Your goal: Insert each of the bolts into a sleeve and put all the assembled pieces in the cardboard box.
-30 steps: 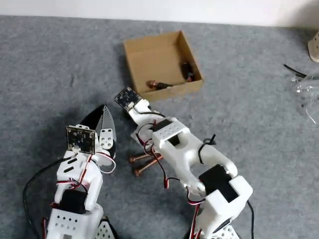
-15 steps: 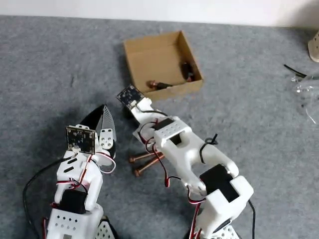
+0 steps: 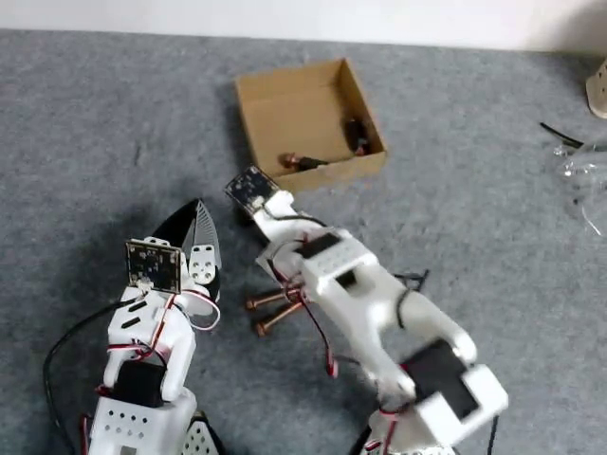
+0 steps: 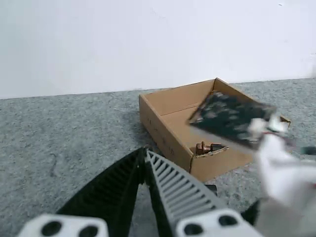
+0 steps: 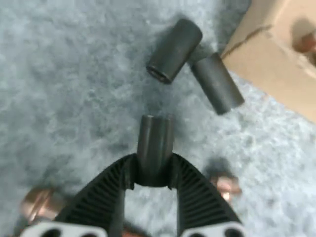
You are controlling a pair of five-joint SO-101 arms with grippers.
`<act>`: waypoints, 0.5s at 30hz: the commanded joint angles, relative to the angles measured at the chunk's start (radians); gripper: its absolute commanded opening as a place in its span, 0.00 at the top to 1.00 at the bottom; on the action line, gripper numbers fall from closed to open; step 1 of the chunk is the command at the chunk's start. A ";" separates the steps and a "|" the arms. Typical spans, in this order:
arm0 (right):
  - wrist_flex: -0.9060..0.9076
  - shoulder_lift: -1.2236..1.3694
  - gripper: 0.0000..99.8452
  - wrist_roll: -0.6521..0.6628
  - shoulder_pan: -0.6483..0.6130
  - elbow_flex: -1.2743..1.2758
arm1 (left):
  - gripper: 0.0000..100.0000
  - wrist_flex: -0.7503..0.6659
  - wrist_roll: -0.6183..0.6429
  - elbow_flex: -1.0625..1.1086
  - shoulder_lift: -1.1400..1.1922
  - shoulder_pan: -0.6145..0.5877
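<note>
A dark sleeve (image 5: pixel 154 143) is pinched between the fingers of the right gripper (image 5: pixel 153 170), just off the front wall of the cardboard box (image 5: pixel 276 59); its open end is turned away from the wrist. A first loose sleeve (image 5: pixel 175 49) and a second loose sleeve (image 5: pixel 217 83) are seen lying on the grey carpet (image 5: pixel 59 74) between that gripper and the box; they meet at one end and appear to touch, the second lying closer to the box wall. In the high view a nearer bolt (image 3: pixel 273 300) and a farther bolt (image 3: pixel 278 319) are laid side by side on the carpet, partly covered by the right arm (image 3: pixel 351 284), on the side of the gripper away from the box. Inside the box one assembled piece (image 3: pixel 303 161) is set against the front wall, and another assembled piece (image 3: pixel 358 135) rests by the side wall. The fingers of the left gripper (image 4: pixel 146 153) are pressed together with nothing between them; its tip is pointed towards the box and is held near the front corner, apart from the cardboard.
</note>
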 commanded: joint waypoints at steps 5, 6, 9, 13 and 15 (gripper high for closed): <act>0.007 -0.390 1.00 0.003 0.084 0.116 | 0.99 -0.003 -0.002 0.024 0.004 -0.012; 0.007 -0.430 1.00 0.003 0.107 0.131 | 0.99 -0.003 -0.002 0.024 0.004 -0.012; 0.007 -0.530 1.00 -0.040 0.173 0.188 | 0.99 -0.003 -0.002 0.024 0.004 -0.012; 0.008 -0.690 1.00 -0.114 0.260 0.321 | 0.99 0.000 -0.002 0.024 0.004 -0.012; 0.012 -0.791 1.00 -0.117 0.298 0.397 | 0.99 0.006 -0.003 0.024 0.004 -0.005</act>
